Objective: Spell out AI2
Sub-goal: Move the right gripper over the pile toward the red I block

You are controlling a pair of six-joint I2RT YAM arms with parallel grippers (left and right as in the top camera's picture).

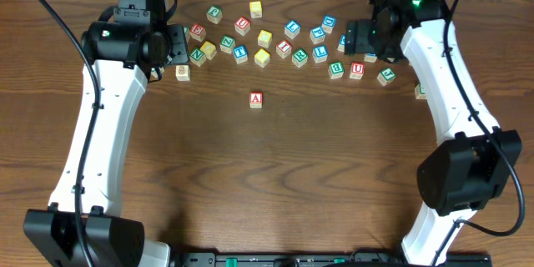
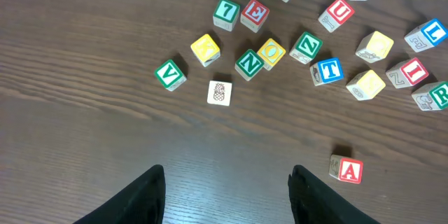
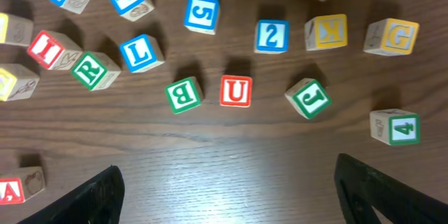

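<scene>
My left claw (image 2: pixel 227 173) hangs partly spread and right claw (image 3: pixel 227 168) fully spread, both empty, while the A cube (image 1: pixel 256 99) lies face up, letter top pointing far.

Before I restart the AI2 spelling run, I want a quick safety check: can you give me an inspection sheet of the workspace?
Surface: dark wooden table, no spills seen.
Job's things: A cube stands alone, nearer the front; I cube and 2 cube sit among the scatter.
Clutter: other letter cubes scattered in a far band.
Grippers: left gripper and right gripper open, empty.
Cables: black cables run along both arms.
Surroundings: nothing seen.
</scene>
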